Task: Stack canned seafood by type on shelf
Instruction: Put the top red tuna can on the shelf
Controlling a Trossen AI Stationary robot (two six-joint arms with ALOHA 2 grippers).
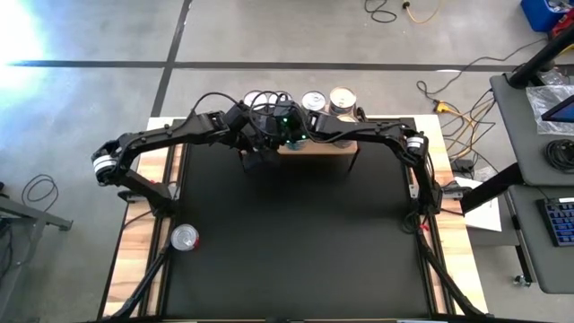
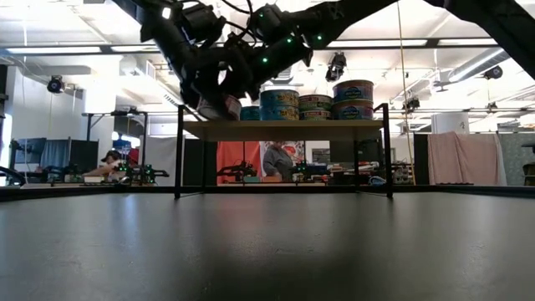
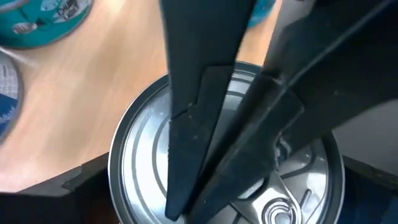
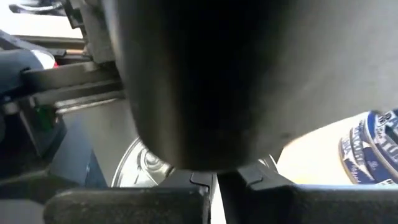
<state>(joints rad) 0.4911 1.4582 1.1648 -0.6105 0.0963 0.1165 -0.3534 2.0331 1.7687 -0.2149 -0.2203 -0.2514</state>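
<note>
Tins (image 2: 351, 99) crowding shelf (image 2: 284, 129), arms overhead

pincer (image 3: 205, 186) over silver tin (image 3: 143, 155), wood shelf (image 3: 93, 81)

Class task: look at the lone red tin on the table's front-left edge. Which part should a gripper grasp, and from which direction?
Grip the red tin across its round side wall, coming straight down from above. It stands upright with its shiny top facing up, apart from other things, so probably both sides are free for fingers.

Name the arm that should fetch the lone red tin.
Left. The left gripper and right gripper both hover at the shelf, but the red tin lies on the left arm's side of the mat.
</note>
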